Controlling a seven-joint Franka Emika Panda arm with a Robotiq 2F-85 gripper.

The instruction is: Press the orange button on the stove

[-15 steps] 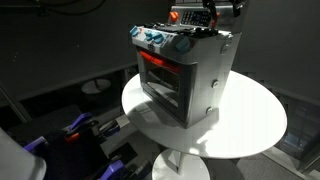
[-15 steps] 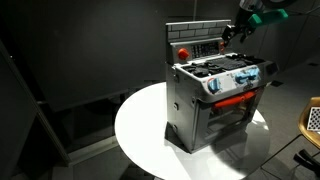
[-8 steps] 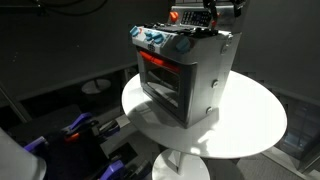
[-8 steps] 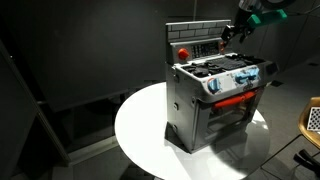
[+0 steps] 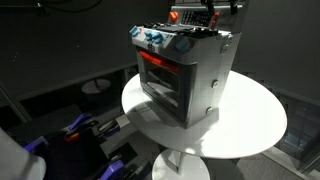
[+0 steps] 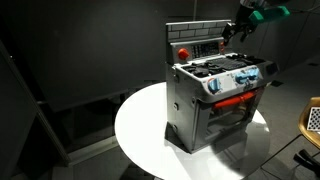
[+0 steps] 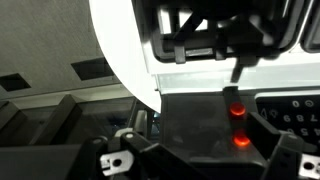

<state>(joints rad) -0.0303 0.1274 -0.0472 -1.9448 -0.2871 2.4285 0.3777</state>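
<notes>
A round white bench [image 6: 140, 130] carries the stove [image 6: 215, 95], which stands upright on the top with its base set in from the rim all round; in an exterior view more bare white shows beside its side wall [image 5: 255, 125] than in front of its door. The stove is a boxy silver-grey toy oven. Its raised back control panel [image 6: 200, 45] stands along the rear of the cooktop, and its glass door [image 5: 160, 75] has a red handle bar on the front face. A row of blue knobs [image 6: 240, 80] sits just above the door, and a red round button [image 6: 183, 52] shows at one end of the back panel. The dark end effector [image 6: 228, 36] hangs at the upper edge of that panel, at the end away from the red button, and comes in from above the stove's back. Its fingers are spread apart. In the wrist view two small orange-red lit spots [image 7: 236, 125] lie one under the other on a dark surface beside the cooktop's white edge.
</notes>
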